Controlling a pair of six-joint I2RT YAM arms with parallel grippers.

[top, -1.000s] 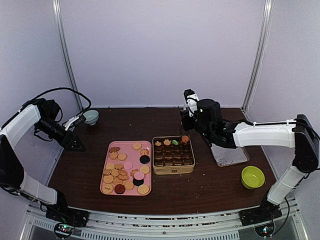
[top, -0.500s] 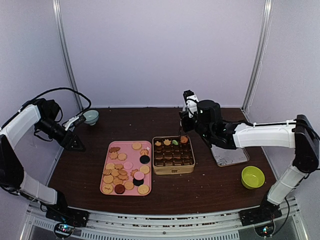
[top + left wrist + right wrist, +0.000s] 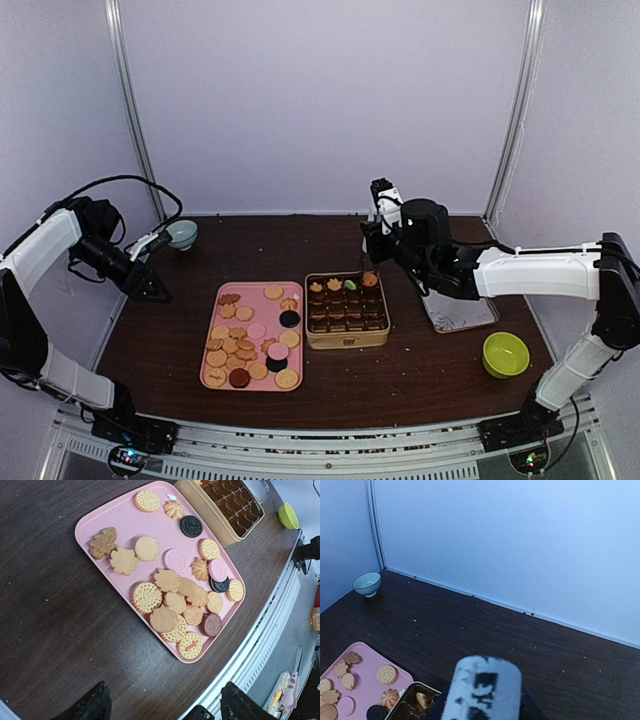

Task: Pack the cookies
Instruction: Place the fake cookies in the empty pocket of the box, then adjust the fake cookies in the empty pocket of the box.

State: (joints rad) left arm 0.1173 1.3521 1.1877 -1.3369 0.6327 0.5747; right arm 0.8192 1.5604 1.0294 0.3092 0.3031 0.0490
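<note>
Pink tray (image 3: pixel 117 515) holds most of the cookies (image 3: pixel 175 597); a few sit in the far row of the tan divided tin (image 3: pixel 347 342). The left gripper (image 3: pixel 165 702) hovers left of the tray, fingers apart. The right gripper (image 3: pixel 371 258) hangs above the tin's far right corner (whether its fingers are apart or together cannot be told).

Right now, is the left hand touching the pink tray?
Apart. In the top external view, bare dark table lies between the left hand and the pink tray. The left wrist view shows the same gap ahead of its fingers.
</note>
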